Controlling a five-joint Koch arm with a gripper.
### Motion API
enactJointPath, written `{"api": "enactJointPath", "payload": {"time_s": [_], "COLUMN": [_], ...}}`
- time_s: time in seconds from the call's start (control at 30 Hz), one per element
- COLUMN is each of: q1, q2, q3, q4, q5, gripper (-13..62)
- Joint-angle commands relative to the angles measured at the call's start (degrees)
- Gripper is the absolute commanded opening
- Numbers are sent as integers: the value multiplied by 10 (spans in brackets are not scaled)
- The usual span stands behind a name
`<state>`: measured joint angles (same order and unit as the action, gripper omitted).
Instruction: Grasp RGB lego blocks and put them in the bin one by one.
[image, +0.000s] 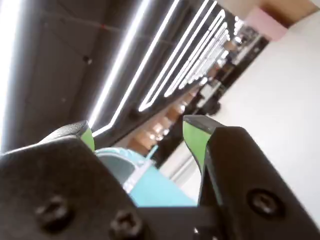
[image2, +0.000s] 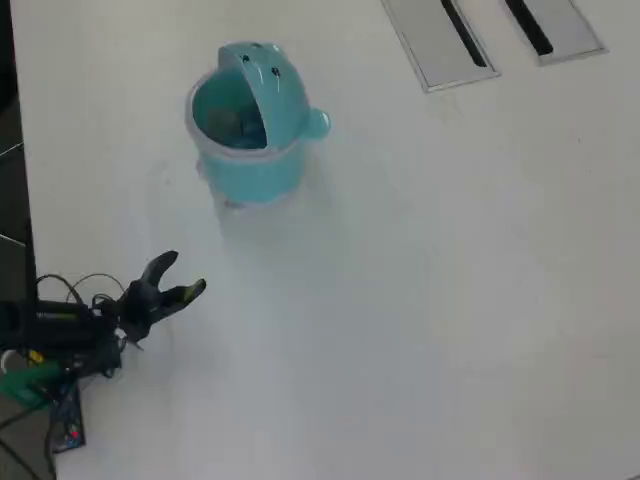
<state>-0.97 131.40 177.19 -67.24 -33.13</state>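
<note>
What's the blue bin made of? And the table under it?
The bin looks like smooth teal plastic: even colour, rounded moulded shape, slight sheen. The table seems a matte white laminate or painted board: flat, plain, only soft shadows. I can't be sure of either.

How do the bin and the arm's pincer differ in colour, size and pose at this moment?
The bin is teal and rounded; the pincer is black with green-tipped fingers. In the overhead view the bin is far bulkier than the slim pincer. The bin stands on the white table with its lid flipped up; the pincer points toward it from a distance, touching nothing. Both are open, and the pincer holds nothing.
</note>
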Motion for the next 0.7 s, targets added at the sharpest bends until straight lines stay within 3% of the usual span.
{"api": "enactJointPath", "payload": {"time_s": [0.0,0.43,0.67], "q1": [18,35,42], "q2": [40,40,37], "q3": [45,46,45], "q4": [-53,200,394], "q5": [39,58,177], "gripper": [328,358,352]}}
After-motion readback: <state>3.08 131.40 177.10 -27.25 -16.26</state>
